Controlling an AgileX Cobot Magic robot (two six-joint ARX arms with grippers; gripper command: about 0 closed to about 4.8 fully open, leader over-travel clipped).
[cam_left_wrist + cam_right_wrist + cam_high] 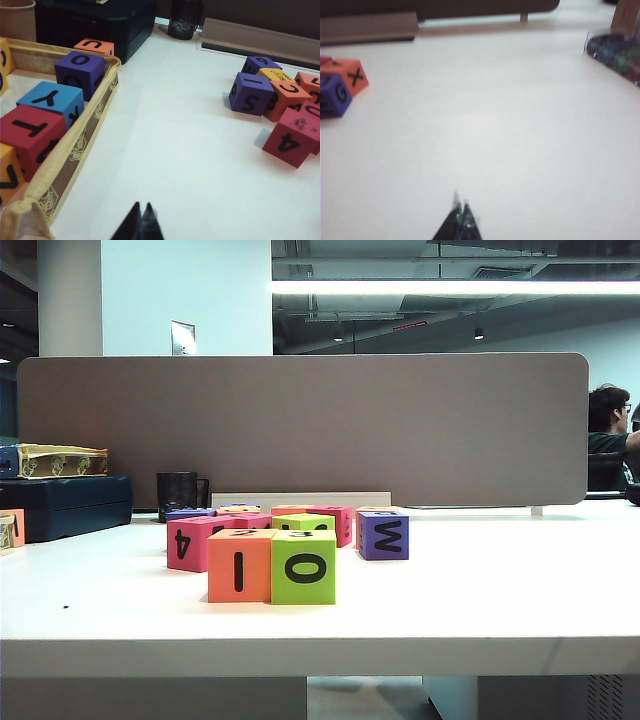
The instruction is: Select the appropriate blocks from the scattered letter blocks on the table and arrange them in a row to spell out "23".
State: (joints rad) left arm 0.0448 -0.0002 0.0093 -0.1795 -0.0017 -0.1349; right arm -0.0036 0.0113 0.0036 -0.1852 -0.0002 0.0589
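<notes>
- Matte foam cubes, an orange block (239,565) and a lime-green block (303,567), sit touching in a row near the smooth white table's (480,590) front edge.
- The left gripper (140,215) and right gripper (459,207), both pressed together, hover over bare tabletop.

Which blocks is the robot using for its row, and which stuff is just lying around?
For the job:
- orange "1" block
- lime-green "0" block
- left gripper, shut
- right gripper, shut

Lying about:
- pink "4" block
- purple "M" block
- black cup
</notes>
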